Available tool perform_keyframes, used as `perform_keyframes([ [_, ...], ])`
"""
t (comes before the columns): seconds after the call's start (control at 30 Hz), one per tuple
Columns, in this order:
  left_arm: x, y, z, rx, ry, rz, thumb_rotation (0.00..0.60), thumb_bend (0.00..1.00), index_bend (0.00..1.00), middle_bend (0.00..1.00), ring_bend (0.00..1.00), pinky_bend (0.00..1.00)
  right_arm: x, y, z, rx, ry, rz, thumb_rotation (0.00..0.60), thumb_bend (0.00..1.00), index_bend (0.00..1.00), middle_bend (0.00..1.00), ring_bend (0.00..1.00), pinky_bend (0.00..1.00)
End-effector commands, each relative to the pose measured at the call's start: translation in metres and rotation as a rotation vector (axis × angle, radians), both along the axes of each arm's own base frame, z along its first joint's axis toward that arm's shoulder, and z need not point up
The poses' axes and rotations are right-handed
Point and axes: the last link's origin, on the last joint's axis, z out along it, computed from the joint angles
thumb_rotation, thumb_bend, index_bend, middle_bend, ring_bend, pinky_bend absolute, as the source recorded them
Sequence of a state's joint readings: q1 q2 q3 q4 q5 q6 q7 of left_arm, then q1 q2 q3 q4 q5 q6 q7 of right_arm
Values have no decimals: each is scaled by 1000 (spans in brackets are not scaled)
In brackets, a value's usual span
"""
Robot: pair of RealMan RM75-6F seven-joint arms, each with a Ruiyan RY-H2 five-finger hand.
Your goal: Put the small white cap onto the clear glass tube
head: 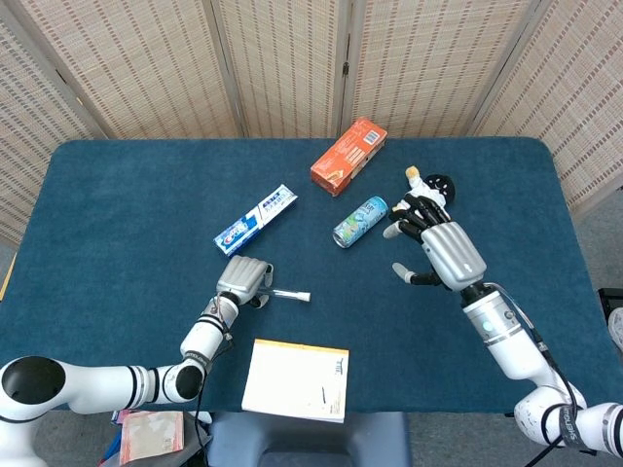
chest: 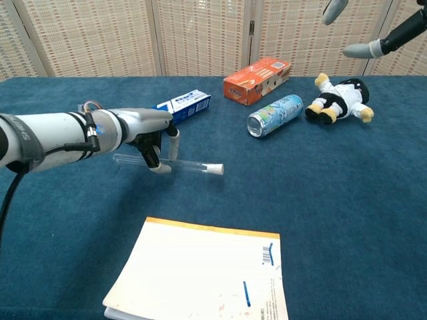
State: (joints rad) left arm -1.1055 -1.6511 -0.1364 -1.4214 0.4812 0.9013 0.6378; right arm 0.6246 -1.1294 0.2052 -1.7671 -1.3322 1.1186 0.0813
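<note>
Two fingertips are all the chest view catches of the right hand (head: pixel 438 248), spread and empty. The left hand (chest: pixel 151 130) grips the clear glass tube (chest: pixel 190 165), small white cap (chest: pixel 217 169) fitted, above the blue table (chest: pixel 347 200). Woven screens (head: pixel 292 58) stand behind.

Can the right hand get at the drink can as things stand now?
Probably yes. The right hand is open and holds nothing, and the drink can lies on the table well below its fingers, with nothing between them.
</note>
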Motion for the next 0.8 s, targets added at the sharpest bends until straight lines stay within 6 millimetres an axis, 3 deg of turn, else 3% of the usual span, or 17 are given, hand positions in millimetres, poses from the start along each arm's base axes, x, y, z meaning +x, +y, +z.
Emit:
perform_keyframes([
  [0.03,1,0,-3,-5,7,2,600,382,491,1000,967,962,-2,-1,0,-1,0,-5,600,262,341,216,31,0],
  [0.3,-2,-3,-5,-16,23,9,600,382,425,1000,967,962,-3,-2,2,-2,2,-14,600,261,341,216,31,0],
  [0.43,-2,-8,4,-10,-6,11,600,381,375,1000,966,962,-4,-1,4,-9,6,-16,600,262,341,216,31,0],
  [0.6,-8,-22,40,46,-87,2,600,382,352,997,961,962,-15,2,14,-31,51,-41,600,264,341,216,31,0],
  [0.7,-23,-32,69,108,-149,18,600,381,354,981,946,962,-30,7,23,-39,98,-83,600,298,341,216,31,6],
  [0.8,-47,-41,99,204,-178,30,600,382,372,932,903,961,-49,15,33,-47,136,-144,600,404,341,246,59,108],
])
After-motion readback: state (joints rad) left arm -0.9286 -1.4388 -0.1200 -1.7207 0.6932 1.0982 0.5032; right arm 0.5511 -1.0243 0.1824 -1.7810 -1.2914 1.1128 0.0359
